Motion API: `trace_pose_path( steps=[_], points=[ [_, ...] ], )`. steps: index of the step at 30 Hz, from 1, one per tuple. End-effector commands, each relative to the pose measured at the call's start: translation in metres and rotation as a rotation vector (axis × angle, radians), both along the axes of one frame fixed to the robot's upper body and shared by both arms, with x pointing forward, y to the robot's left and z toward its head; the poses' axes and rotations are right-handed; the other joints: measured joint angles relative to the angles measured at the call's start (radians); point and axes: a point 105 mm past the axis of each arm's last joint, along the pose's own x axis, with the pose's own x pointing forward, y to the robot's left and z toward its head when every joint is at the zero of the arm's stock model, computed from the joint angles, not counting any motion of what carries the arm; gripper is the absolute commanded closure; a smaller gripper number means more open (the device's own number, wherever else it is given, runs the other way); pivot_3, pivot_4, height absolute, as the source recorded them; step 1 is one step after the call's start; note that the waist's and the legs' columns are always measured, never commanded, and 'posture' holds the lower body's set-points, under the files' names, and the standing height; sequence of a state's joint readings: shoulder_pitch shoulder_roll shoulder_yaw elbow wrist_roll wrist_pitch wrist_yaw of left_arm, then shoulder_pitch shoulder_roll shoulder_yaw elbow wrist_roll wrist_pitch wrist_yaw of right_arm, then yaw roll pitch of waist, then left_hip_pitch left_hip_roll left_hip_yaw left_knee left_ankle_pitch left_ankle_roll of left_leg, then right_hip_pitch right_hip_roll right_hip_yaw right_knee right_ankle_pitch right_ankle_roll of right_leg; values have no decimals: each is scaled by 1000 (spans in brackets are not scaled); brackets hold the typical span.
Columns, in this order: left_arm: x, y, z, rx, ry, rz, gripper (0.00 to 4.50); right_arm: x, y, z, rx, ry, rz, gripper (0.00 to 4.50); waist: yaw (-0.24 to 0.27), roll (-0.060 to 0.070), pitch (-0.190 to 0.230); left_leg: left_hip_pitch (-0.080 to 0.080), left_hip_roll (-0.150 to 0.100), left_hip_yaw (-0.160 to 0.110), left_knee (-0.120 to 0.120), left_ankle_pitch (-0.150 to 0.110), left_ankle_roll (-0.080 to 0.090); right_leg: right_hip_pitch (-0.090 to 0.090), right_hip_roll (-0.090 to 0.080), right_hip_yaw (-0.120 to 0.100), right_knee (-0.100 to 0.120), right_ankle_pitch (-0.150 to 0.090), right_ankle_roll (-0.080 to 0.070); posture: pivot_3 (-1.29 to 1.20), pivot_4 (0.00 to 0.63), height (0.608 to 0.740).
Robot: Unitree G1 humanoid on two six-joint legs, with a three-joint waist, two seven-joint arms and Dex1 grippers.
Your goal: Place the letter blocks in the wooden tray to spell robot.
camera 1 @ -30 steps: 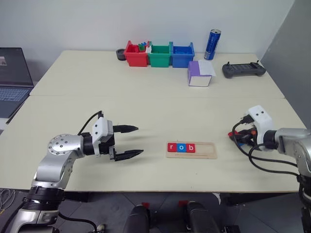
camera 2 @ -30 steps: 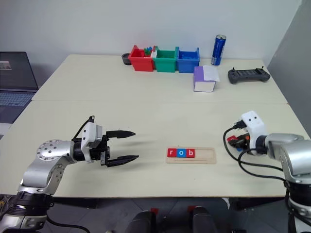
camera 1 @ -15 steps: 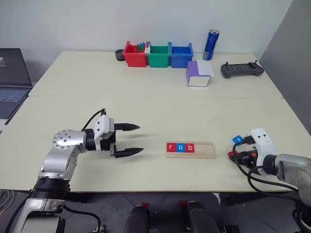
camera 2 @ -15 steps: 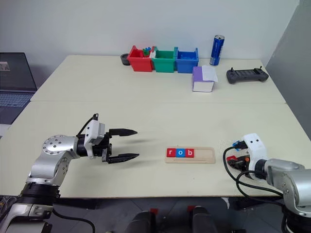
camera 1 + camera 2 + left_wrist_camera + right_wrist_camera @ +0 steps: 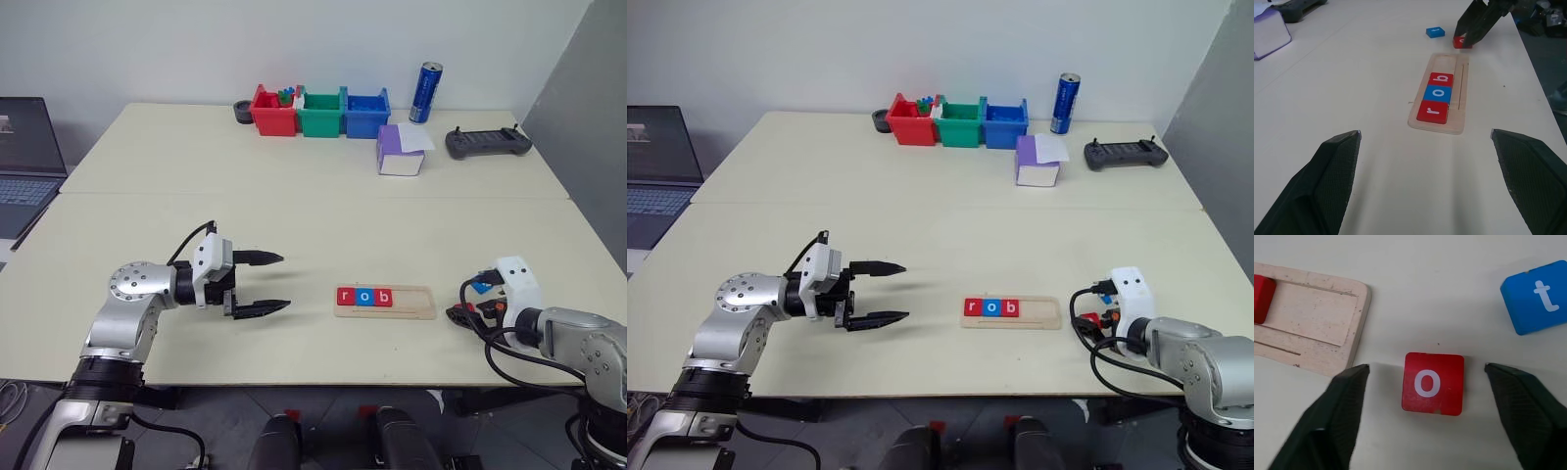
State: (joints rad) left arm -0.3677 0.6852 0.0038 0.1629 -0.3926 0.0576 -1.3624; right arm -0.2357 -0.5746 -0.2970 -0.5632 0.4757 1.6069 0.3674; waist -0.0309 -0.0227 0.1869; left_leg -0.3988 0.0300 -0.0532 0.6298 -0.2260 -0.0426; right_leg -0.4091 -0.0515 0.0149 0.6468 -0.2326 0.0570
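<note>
Pale wooden tray holds r, o, b; red o tile and blue t tile remain on desk between/near empty wide-open right claw; left claw open, empty.

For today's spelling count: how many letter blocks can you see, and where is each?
5. Red r, blue o and red b sit in the wooden tray; red o and blue t lie on the table beside it.

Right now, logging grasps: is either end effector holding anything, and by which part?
Nothing is held. The right end effector straddles the red o block, fingers apart.
</note>
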Motion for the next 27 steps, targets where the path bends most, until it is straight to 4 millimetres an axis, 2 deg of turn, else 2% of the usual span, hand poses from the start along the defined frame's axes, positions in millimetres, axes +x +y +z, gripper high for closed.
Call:
trace_pose_path(
  steps=[1,2,5,7,9,11,15,19,24,27],
  points=[
    [0,-6,9,9,-45,-23,0,-2,-1,26,-28,-51,91,35,0,0,0,0,0,0,0,0,0,0,0,0,0,0,0,0,150,740],
    [1,-7,10,9,-46,-22,0,-5,-2,32,-42,-54,126,35,0,1,1,0,0,0,0,0,0,0,0,0,0,0,0,0,150,740],
    [2,-7,11,8,-49,-19,0,-7,-21,55,-137,-90,191,35,2,1,1,-1,0,0,-1,0,0,-1,0,-1,-1,0,1,0,150,740],
    [3,-7,12,7,-51,-16,0,-6,-22,70,-193,-177,343,35,2,1,1,-1,0,0,-1,0,0,-1,0,-1,-1,0,1,0,150,740],
    [4,-7,13,6,-53,-13,0,-7,-19,74,-238,-209,521,35,2,1,1,-1,0,0,-2,0,1,-1,0,-1,-2,0,1,0,150,740],
    [5,-8,14,4,-55,-11,0,-10,-20,70,-256,-202,636,35,0,1,1,-1,0,0,-2,0,1,-1,0,-1,-2,0,2,0,150,740],
    [4,-7,14,9,-59,-14,0,-18,-30,47,-298,-124,898,35,-2,1,1,0,0,1,-1,0,1,-1,0,0,-2,1,3,0,150,740],
    [2,-7,17,47,-75,-20,0,-14,-22,43,-249,-153,1115,35,-5,1,1,0,0,2,0,0,1,-1,0,0,-1,1,2,0,150,740],
    [-3,-9,17,97,-90,-38,0,10,-27,33,-323,-148,1214,35,-5,1,1,1,0,2,0,0,1,-1,0,0,-1,1,2,0,150,740],
    [-6,-9,17,116,-93,-39,0,14,-32,28,-340,-106,1271,35,-2,1,1,0,0,2,0,0,0,-1,0,0,-1,1,3,0,150,740]
  ],
)
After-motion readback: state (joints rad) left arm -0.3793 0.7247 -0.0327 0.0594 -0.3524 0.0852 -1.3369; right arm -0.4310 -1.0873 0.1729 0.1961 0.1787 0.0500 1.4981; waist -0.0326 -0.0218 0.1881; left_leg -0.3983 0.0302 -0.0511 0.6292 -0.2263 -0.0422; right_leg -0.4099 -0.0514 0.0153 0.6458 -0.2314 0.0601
